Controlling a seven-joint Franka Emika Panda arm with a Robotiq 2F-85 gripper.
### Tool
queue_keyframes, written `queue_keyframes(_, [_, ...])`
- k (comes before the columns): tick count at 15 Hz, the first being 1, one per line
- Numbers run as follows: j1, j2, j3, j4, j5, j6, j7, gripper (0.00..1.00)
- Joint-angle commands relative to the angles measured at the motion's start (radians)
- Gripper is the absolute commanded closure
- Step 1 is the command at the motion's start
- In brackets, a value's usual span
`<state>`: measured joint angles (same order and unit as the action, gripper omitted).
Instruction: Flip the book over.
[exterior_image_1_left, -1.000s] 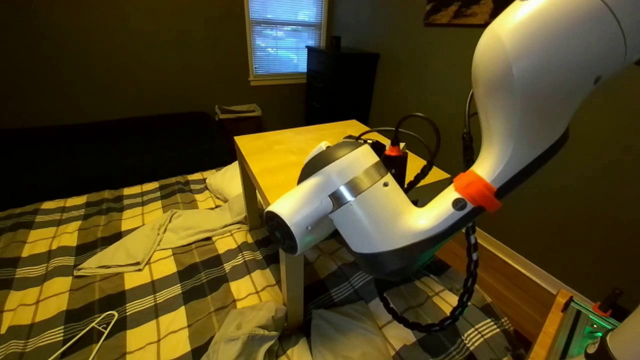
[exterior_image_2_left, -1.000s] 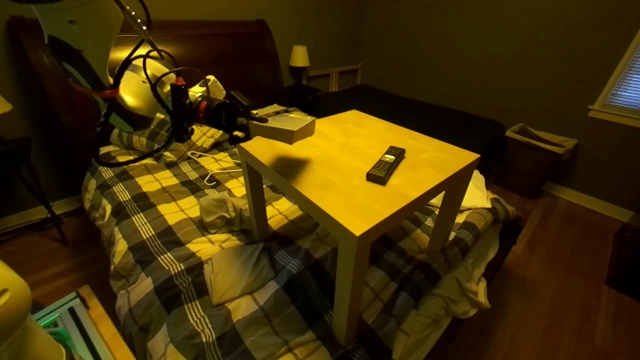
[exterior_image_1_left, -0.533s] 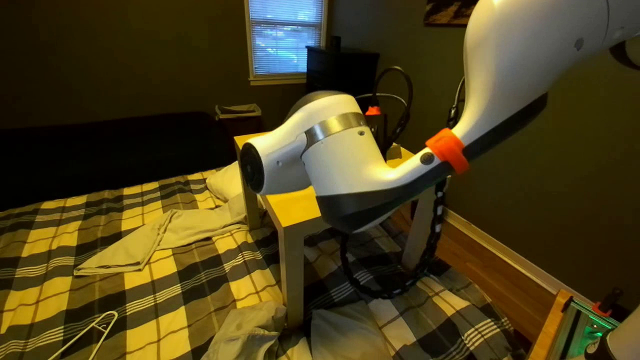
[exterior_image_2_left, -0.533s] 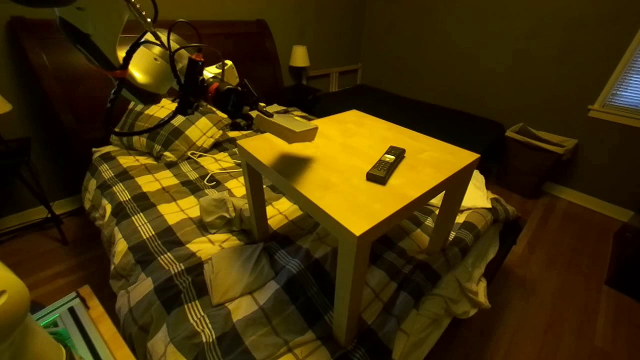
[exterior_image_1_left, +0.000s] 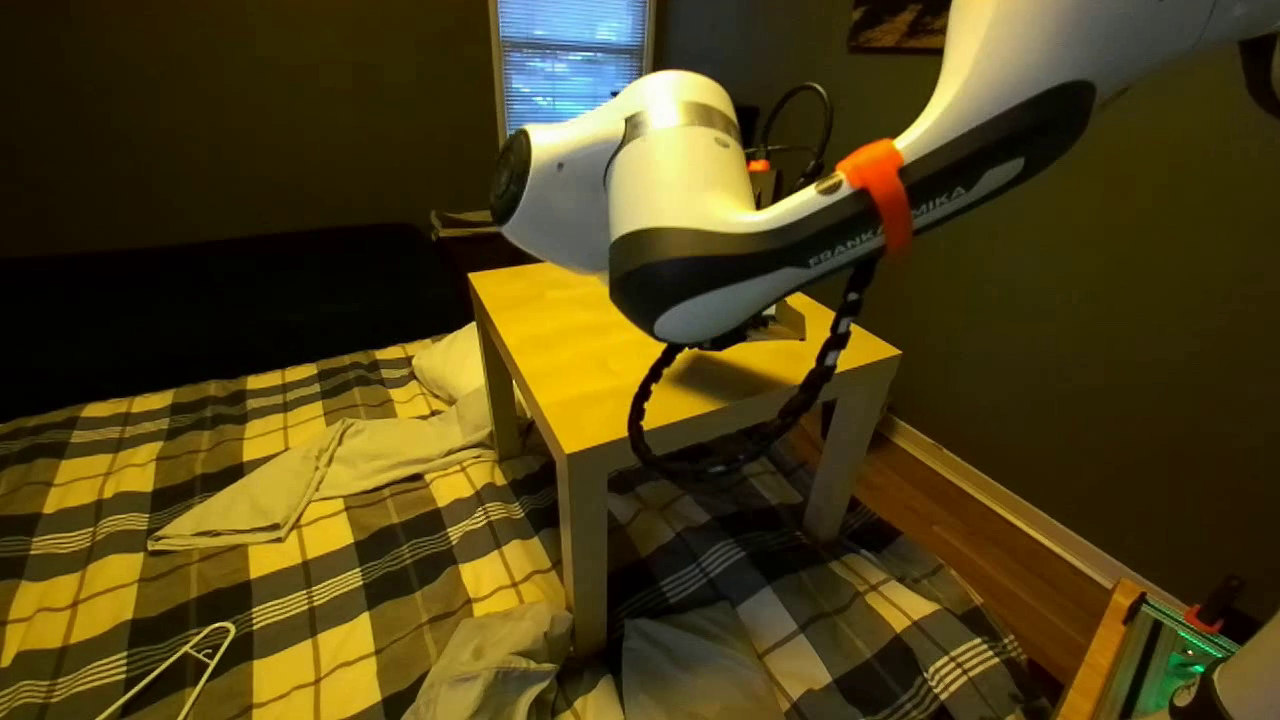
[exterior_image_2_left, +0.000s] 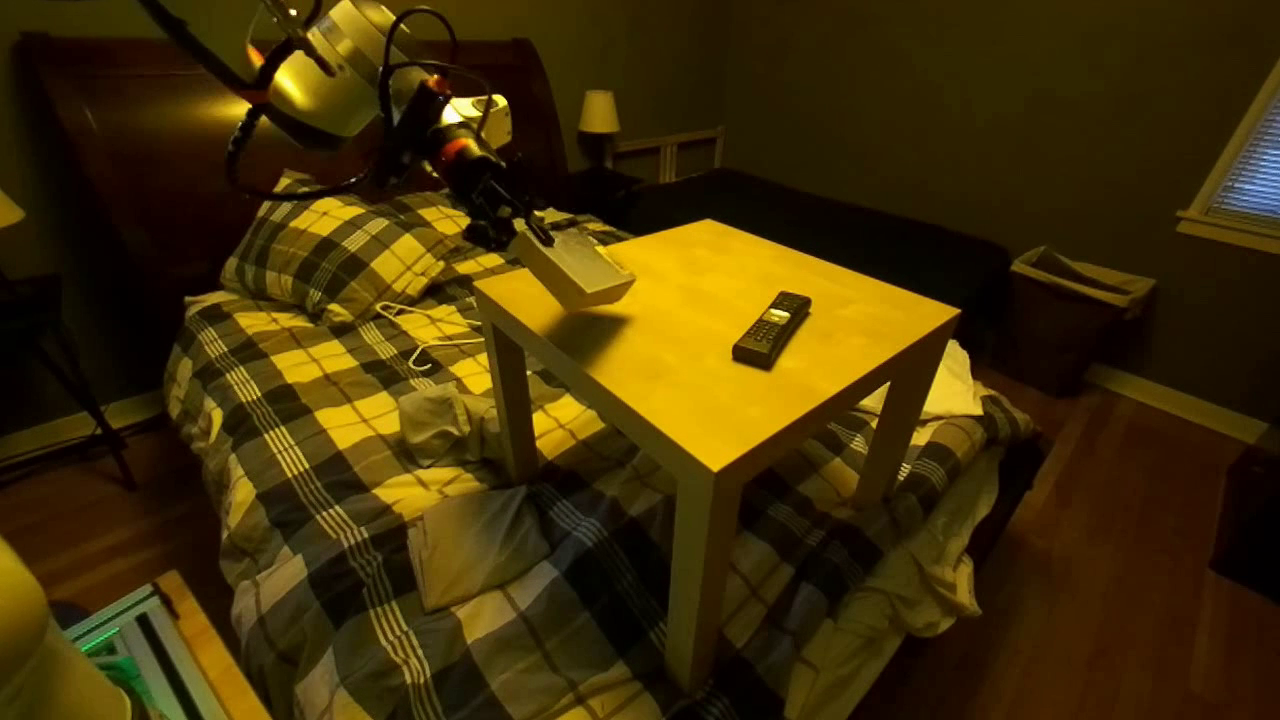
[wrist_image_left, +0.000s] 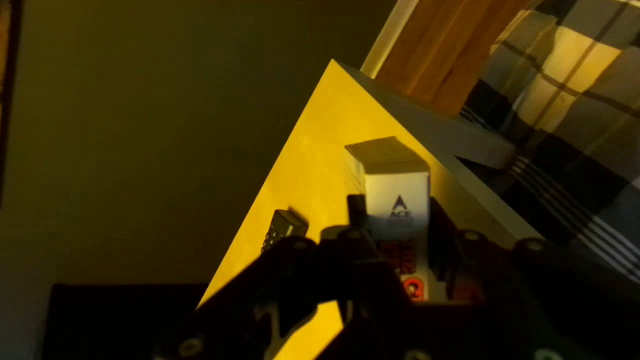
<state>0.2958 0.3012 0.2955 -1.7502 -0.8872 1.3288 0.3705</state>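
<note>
"While the book (exterior_image_2_left: 590, 262) slants in mid-air over the table (exterior_image_2_left: 680, 385), near its front-left edge in an exterior view, which step is this?"

"Mid-flip, I'd judge. The gripper (wrist_image_left: 397, 212) pinches it, spread only to the book's thickness."

"Next?"

"Probably roll until the other face points down, lower it flat inside that edge, away from the remote (exterior_image_2_left: 772, 330) lying toward the right corner, then release."
</note>
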Motion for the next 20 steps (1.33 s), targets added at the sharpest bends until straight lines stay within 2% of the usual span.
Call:
queue_keyframes(1, [-0.032,-0.07,-0.029,-0.002,0.137,0.091,-0.013,0.92])
queue_keyframes(3, [-0.049,-0.097,-0.049,-0.008,0.199,0.151,-0.001,0.92])
queue_keyframes(6, [-0.077,-0.146,-0.08,-0.045,0.274,0.31,0.013,0.92])
queue_keyframes(11, [-0.114,-0.198,-0.129,-0.086,0.47,0.498,0.032,0.92])
queue_keyframes(16, [-0.143,-0.213,-0.164,-0.101,0.679,0.536,0.06,0.92])
queue_keyframes(20, [-0.16,-0.228,-0.177,-0.122,0.833,0.595,0.036,0.92])
